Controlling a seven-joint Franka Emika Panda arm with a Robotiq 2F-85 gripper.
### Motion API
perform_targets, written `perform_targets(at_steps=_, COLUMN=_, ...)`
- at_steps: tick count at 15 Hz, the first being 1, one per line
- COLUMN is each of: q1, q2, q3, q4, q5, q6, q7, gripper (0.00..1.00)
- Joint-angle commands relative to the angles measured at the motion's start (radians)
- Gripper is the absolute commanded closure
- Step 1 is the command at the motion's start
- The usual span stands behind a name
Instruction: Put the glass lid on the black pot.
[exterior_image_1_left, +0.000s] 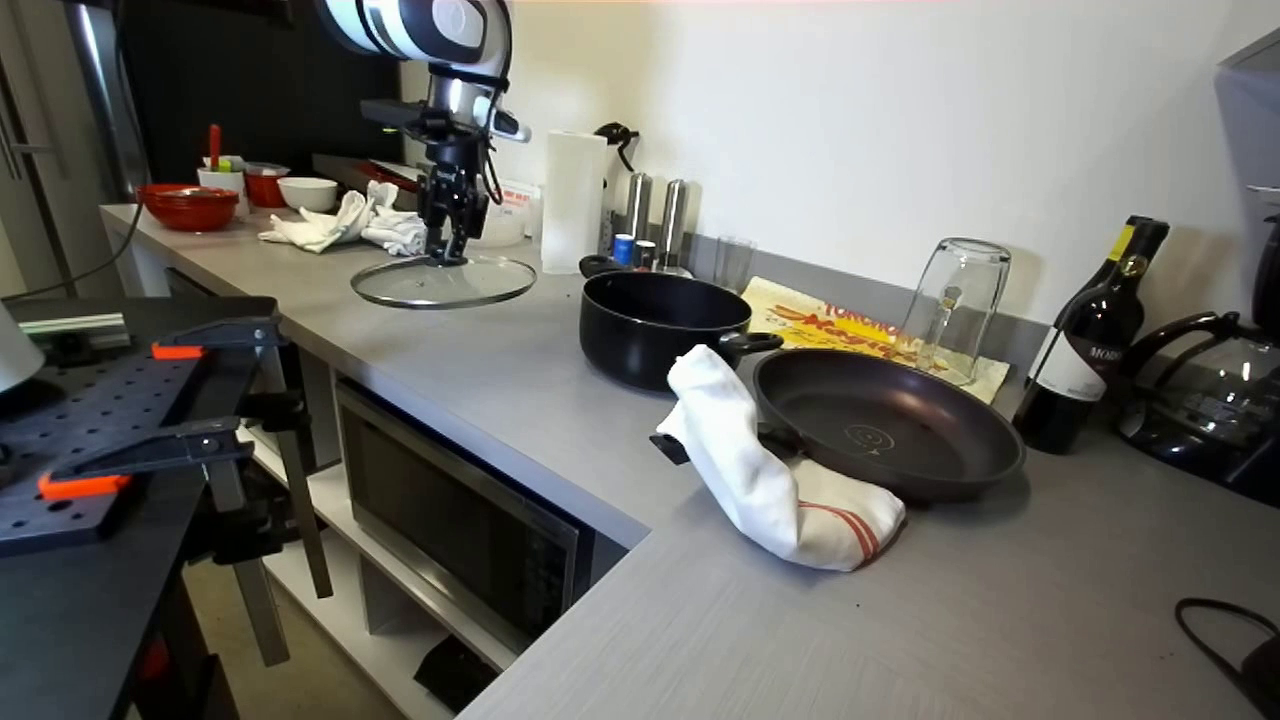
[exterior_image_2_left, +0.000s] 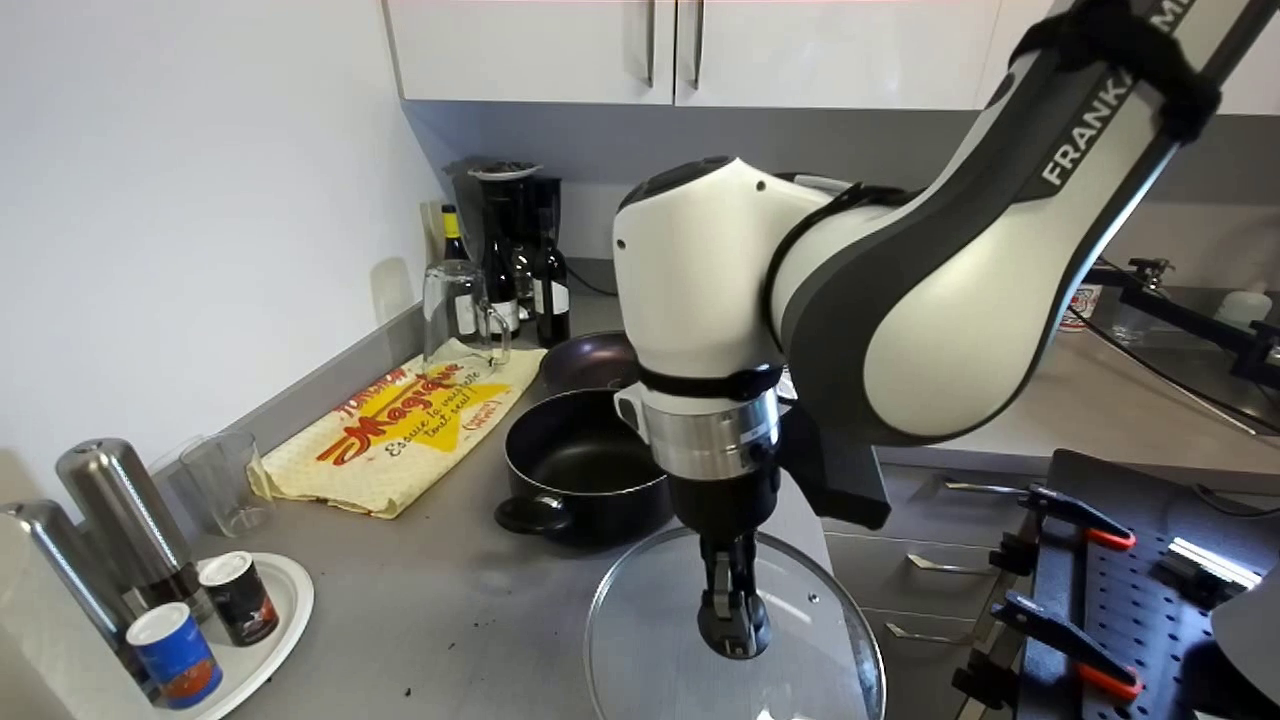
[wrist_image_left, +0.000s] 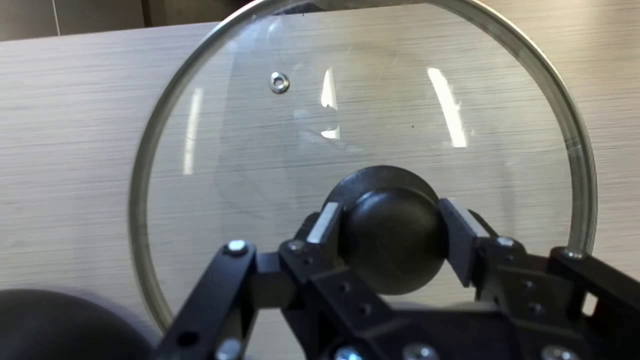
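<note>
Lid Held by Its Knob; Pot Uncovered

Lid (exterior_image_1_left: 490, 280): one, round glass, metal rim, dark centre knob (wrist_image_left: 392, 255). Placed at nine o'clock from the pot (exterior_image_1_left: 650, 345) in an exterior view, apart from it, roughly level. Appears to hang above the counter (exterior_image_1_left: 540, 400); how high is hard to judge. Vent (wrist_image_left: 279, 82) at eleven o'clock from the knob in the wrist view.

Gripper (wrist_image_left: 391, 222): one, clenched on the knob, its pads (wrist_image_left: 459, 237) at nine and three o'clock in the wrist view.

Pot: one, black, deep, upright, no cover seated. Handle (exterior_image_2_left: 530, 514) between seven and eight o'clock in an exterior view.

Pan (exterior_image_1_left: 930, 430): one, shallow, at four o'clock from the pot; not the target. Towel (exterior_image_1_left: 745, 460): white, red stripes, at five o'clock from the pot.

Step in hand: judged to be the carry. The grasp looks secured; the seating is not done.

Next move: calls for travel towards the pot, eleven o'clock from the lid in an exterior view (exterior_image_2_left: 610, 518), rim high enough to pass the pot's lip. Then centring, a level descent, and release of the knob only once the rim sits all round.
</note>
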Motion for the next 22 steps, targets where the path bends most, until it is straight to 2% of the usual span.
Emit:
perform_targets(at_steps=1, q1=-0.006, q2=-0.131, q3=-0.013, q4=-0.053, q5=-0.032, q6=-0.049, q7=0.055, gripper=0.74)
perform_targets(at_steps=5, q1=-0.034, q2=-0.19, q3=-0.019, q4=-0.03, q5=-0.043, q6=-0.127, q7=0.07, gripper=0.74)
perform_targets(at_steps=9, q1=-0.081, q2=-0.196, q3=-0.028, q4=0.032, q5=-0.038, q6=-0.212, q7=0.043, gripper=0.74)
perform_targets(at_steps=15, q1=-0.143, q2=-0.146, q3=-0.057, q4=0.179, q5=-0.038, q6=-0.312, q7=0.024, gripper=0.74)
perform_targets(at_steps=22, q1=-0.177, q2=-0.027, q3=-0.083, q4=0.396, q5=-0.016, q6=-0.399, q7=-0.003, gripper=0.74)
